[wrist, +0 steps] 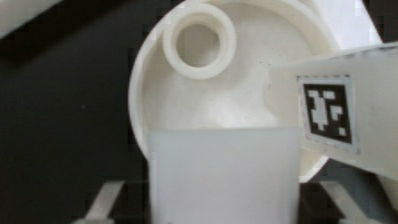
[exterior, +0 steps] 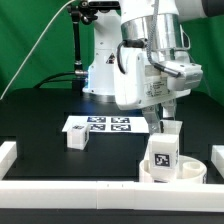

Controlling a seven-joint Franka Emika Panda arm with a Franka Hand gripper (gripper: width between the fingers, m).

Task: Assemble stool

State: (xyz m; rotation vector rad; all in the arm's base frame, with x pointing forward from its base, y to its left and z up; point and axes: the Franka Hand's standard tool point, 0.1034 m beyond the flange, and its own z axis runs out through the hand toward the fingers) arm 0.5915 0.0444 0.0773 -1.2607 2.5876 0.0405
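Hanging over the black table in the exterior view, the Panda arm's gripper pinches the held leg, a plain white block, just above the round seat. The seat lies toward that view's right, near the front rail. A tagged leg stands upright on the seat, just in front of the held leg. A third leg sits well apart toward the left, beside the marker board.

From the wrist view, the fingers are closed on the held leg. Beyond it lies the seat with its round socket, and the tagged leg rises at its edge.
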